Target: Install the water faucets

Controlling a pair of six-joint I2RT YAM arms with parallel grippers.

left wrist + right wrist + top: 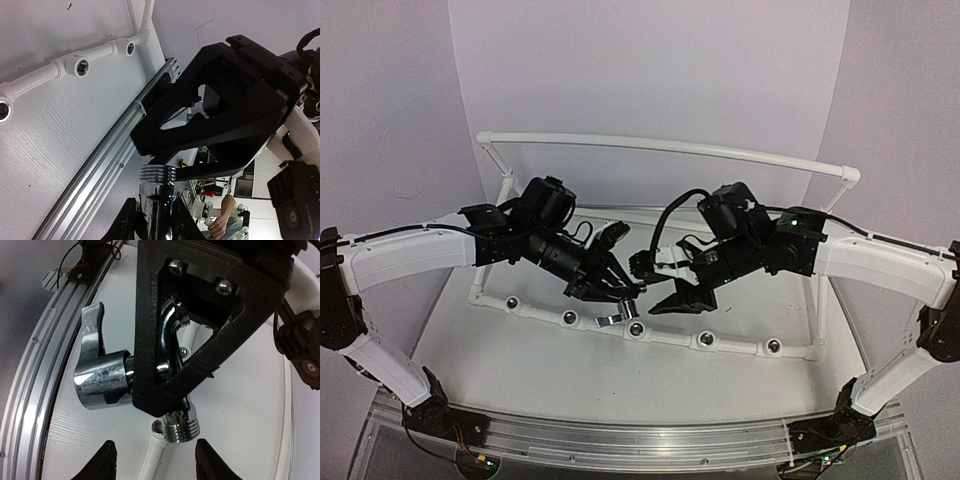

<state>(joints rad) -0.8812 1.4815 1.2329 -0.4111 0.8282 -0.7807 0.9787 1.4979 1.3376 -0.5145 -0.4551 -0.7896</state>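
Observation:
My left gripper is shut on a chrome water faucet and holds it just above the front run of the white pipe frame. In the left wrist view the faucet's threaded end sticks out past the fingers. My right gripper faces it from the right, open. Seen from the right wrist, the faucet's handle shows to the left of the left arm's black finger. The threaded end sits just beyond my right gripper, untouched by its fingertips. A pipe socket lies right beside the thread.
Several open sockets line the frame's front pipe, with more sockets in the left wrist view. A raised white rail spans the back. An aluminium rail runs along the near table edge between the arm bases.

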